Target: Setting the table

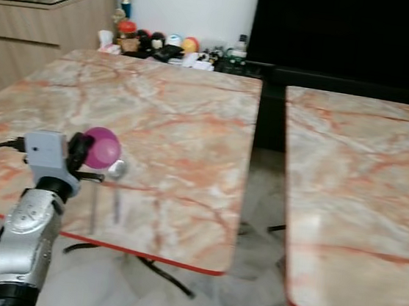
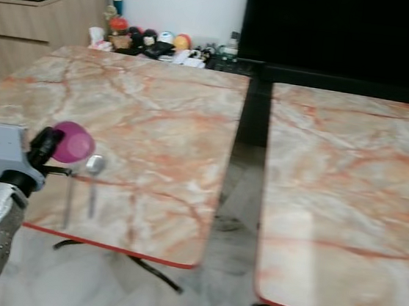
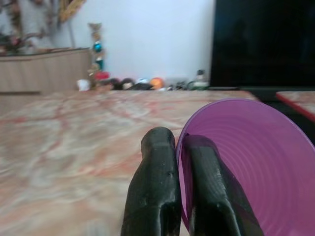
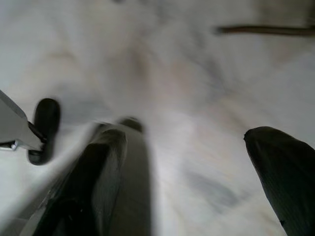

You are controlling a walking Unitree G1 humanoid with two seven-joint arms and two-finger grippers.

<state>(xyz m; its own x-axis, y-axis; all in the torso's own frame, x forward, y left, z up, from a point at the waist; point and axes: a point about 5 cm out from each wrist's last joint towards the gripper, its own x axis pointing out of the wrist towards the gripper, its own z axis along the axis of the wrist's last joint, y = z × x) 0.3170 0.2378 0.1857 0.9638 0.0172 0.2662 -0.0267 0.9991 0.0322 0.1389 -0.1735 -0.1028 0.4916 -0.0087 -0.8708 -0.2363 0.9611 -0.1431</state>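
Observation:
My left gripper (image 1: pixel 84 151) is shut on the rim of a purple plastic bowl (image 1: pixel 103 147), held tilted just above the front left part of the marble table (image 1: pixel 173 105). In the left wrist view the two black fingers (image 3: pixel 152 187) pinch the bowl's edge (image 3: pixel 241 157), one inside and one outside. A metal spoon (image 1: pixel 117 170) lies on the table right beside the bowl, handle toward the front edge. A second thin utensil (image 1: pixel 93 210) lies parallel to it. My right gripper (image 4: pixel 184 135) hangs open over the pale floor.
A second marble table (image 1: pixel 364 178) stands to the right, with a floor gap (image 1: pixel 262 196) between the two. A wooden sideboard (image 1: pixel 42 24) is at the back left. Small toys and bottles (image 1: pixel 165 45) line the wall beside a black screen (image 1: pixel 351 37).

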